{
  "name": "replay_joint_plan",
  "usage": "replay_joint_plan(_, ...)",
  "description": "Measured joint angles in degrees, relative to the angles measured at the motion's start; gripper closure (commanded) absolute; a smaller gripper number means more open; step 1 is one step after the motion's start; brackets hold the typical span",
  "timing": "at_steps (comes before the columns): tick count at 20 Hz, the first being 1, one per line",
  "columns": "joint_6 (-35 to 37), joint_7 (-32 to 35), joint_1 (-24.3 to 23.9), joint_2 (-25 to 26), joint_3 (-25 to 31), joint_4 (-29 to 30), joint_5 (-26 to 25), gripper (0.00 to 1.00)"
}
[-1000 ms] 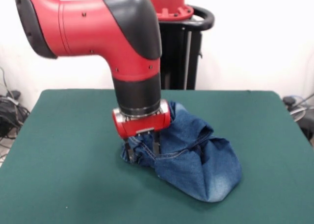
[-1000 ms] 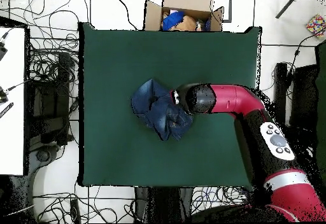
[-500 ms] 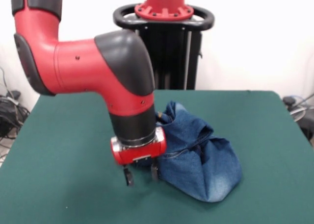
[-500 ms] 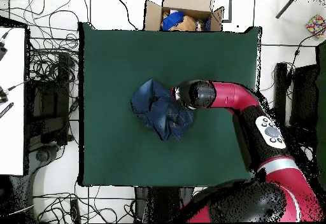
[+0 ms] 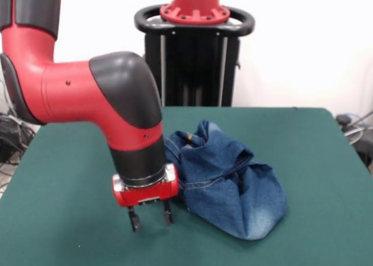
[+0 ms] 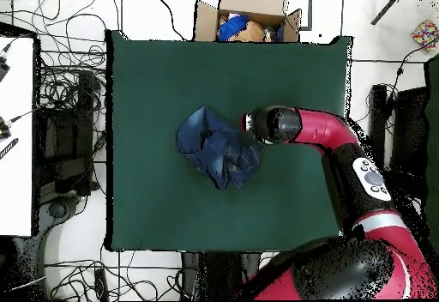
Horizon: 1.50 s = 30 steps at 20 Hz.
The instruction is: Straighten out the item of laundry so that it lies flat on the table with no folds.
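Hovering empty, one gripper [image 5: 151, 217] is spreading two fingers [image 5: 134, 220].
One crumpled jeans [image 5: 230, 184] heap is sitting near the middle of one table [image 5: 70, 178].

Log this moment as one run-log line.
gripper: open, empty, beside jeans | jeans: bunched heap, folded, mid-table | task: not flat yet

White wall [image 5: 303, 45] (cables [image 6: 64, 84] on floor)

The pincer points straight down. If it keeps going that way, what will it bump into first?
Most likely the bare green table. The pincer hangs open and empty, its tips just above the cloth, beside the crumpled jeans rather than over them, so nothing else seems to lie under it. The exact gap is hard to judge.
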Motion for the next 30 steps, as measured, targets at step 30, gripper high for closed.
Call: replay_joint_plan(30,12.3,0.0,-2.7,-28.2,0.2,13.4,4.9,0.00)
